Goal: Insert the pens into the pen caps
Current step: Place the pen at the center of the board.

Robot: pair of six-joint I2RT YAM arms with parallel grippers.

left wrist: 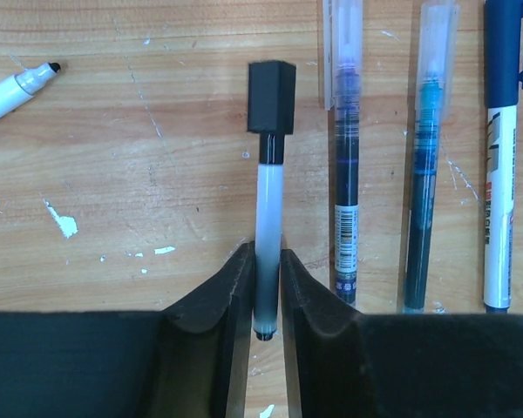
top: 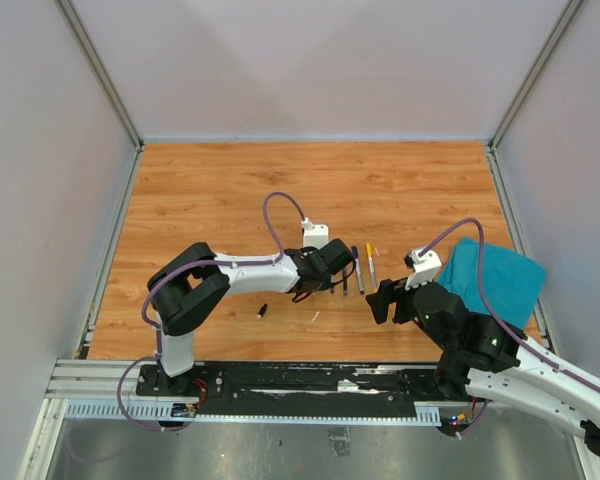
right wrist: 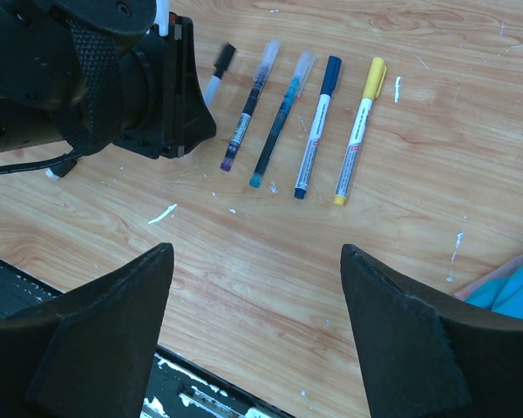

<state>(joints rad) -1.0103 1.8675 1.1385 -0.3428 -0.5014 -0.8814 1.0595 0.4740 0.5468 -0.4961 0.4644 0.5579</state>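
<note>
Top view: left fingers (top: 327, 268) are down at the left end of the pens (top: 357, 268), a row lying side by side mid-desk (top: 230, 190). Right fingers (top: 380, 300) hover just near-right of the row, w/ a teal cloth (top: 495, 278) further right. One loose pen cap (top: 262, 311) lies well apart, near-left of the row. L wrist view: left fingers are narrow, clamped on the near end of the white pen (left wrist: 268, 218), both touching the barrel. Its far end sits in a black cap (left wrist: 271, 96); the cap's dark collar meets the white barrel, so prob. pushed fully home. Right of it lie three more pens w/ caps on; an uncapped marker (left wrist: 13, 87) lies off to the left. R wrist view: right fingers are wide apart, holding nothing, over bare desk near the row; the yellow pen (right wrist: 359, 131) is rightmost. Handling: pens look light, stiff, smooth and round, so apt to roll or twist in a grip; take them mid-barrel, square across, not at the tip. Caps are tiny and light, likely to skid when pushed, so they need bracing.
</note>
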